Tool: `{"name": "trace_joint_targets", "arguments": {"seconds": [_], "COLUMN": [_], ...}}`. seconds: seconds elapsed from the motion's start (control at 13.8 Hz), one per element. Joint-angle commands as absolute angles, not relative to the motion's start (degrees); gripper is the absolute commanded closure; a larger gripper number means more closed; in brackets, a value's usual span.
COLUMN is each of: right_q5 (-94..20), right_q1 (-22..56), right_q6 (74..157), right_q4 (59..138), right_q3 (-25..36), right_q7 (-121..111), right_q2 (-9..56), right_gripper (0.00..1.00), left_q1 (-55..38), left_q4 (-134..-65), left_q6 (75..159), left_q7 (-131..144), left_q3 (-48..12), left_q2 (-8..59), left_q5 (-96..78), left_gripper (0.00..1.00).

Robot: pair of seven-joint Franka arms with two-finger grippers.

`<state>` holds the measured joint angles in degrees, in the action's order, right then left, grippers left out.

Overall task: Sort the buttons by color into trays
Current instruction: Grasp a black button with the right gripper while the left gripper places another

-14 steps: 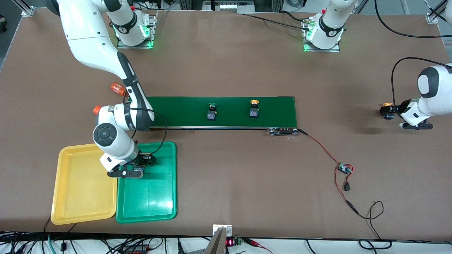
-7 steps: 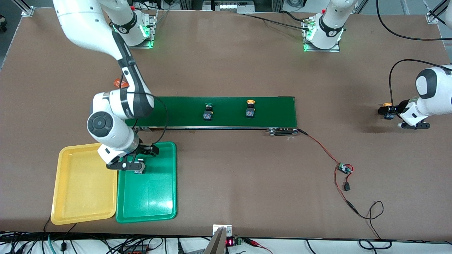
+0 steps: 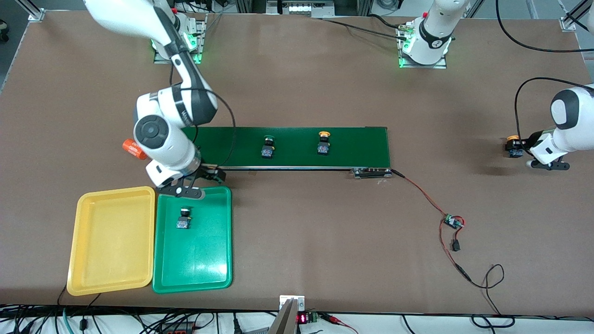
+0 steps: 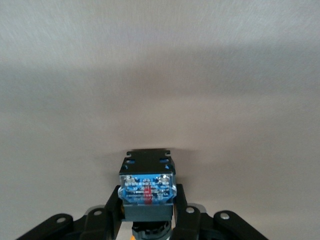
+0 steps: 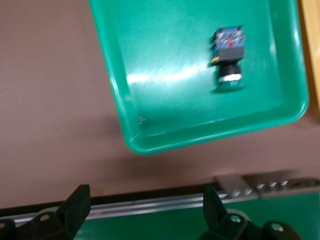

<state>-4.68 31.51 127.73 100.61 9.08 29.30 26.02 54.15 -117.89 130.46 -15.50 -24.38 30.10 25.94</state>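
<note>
A brown counter (image 3: 297, 241) is carrying everything, with the long dark-green conveyor belt (image 3: 297, 147) lying across its middle as the main landmark.

Two buttons are riding on the belt: a green-capped button (image 3: 267, 146) toward the right arm's end and a yellow-capped button (image 3: 323, 143) beside it, toward the left arm's end.

Nearer to the front camera than the belt, at the right arm's end, the green tray (image 3: 192, 260) and the yellow tray (image 3: 111, 241) are sitting side by side and touching. A second green-capped button (image 3: 184, 218) is lying in the green tray, in the part closest to the belt. The right wrist view is showing it (image 5: 228, 54) on its side, black body and blue label at one end, green cap at the other. The yellow tray is holding nothing.

The right hand (image 3: 185, 188) is hovering over the belt-side rim of the green tray, with its jaws spread wide and gripping nothing.

Well away from the belt, past its left-arm end, the left hand (image 3: 523, 150) is clamping its fingers (image 4: 186, 220) on another yellow-capped button (image 3: 512, 146). The left wrist view is showing that button's black body and blue label (image 4: 147, 188) pinched between the two fingers.

An orange cylinder (image 3: 133, 149) is lying beside the belt's right-arm end. A small circuit board with red and black wires (image 3: 452, 222) is trailing from the belt's left-arm end, nearer the front camera.
</note>
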Motion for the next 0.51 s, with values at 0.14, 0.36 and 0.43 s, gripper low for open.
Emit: {"name": "trace_joint_targets", "arguments": {"seconds": [0.14,0.36,0.43], "right_q5": [-5.7,-5.6,-5.6], "right_q1": [37.6,40.5,41.3], "right_q6": [129.0,129.2,129.2], "right_q4": [103.4,103.8,104.1], "right_q3": [9.4,9.4,9.4], "right_q7": [37.9,42.4,42.5], "right_q2": [23.8,23.8,23.9], "right_gripper": [0.0,0.0,0.0], "left_q1": [45.9,39.0,36.7], "left_q4": [-118.5,-119.1,-119.1], "left_q6": [123.2,123.0,123.0], "left_q7": [-16.7,-16.4,-16.2], "left_q3": [-25.9,-29.3,-30.3], "left_q2": [20.1,18.0,17.7], "left_q5": [18.6,16.2,14.3], "left_gripper": [1.0,1.0,1.0]}}
